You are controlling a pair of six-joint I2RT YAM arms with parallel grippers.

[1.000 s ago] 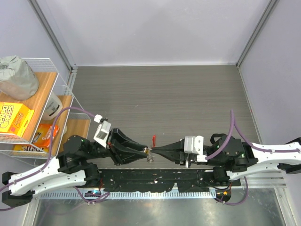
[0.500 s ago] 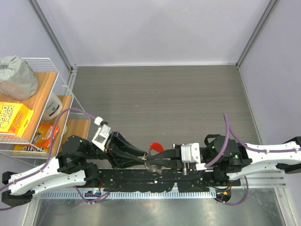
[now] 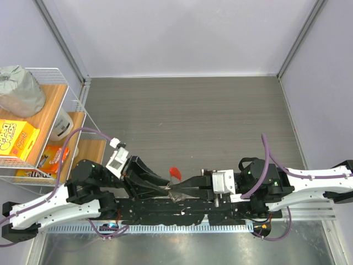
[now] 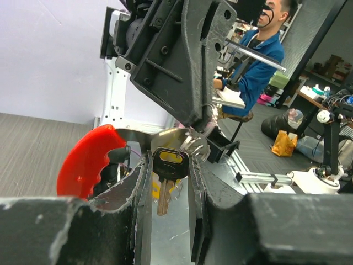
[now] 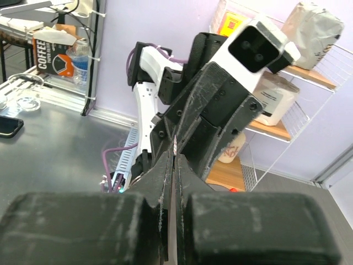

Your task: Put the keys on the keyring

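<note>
Over the last second we bring the meeting point of our two grippers back toward our own bases. It now sits right at the edge of the black mounting rail [image 3: 154, 207] instead of further out over the table [image 3: 193, 110], and the right arm reaches further across to the left. The red plastic piece [image 3: 174, 173], a thin sliver a second ago, has swung round and shows broad just beyond the fingertips. Neither grip changes. The left gripper [image 4: 169, 172] stands part-open, clamped on the dark, yellow-inset head of the key [image 4: 170, 158], whose blade hangs down between the fingers. The right gripper [image 5: 175, 157] is pressed fully together, and in the left wrist view its tip pinches the silvery metal of the keyring [image 4: 194, 144]. That metal touches the top right of the key's head, but we cannot tell whether the ring has entered the hole, so we leave open whether the threading is finished. Room is tight on the near side, with the rail just below the tips. Beyond them the table runs bare to the back wall, and the wire shelf [image 3: 55, 70] stands well apart on the left.
</note>
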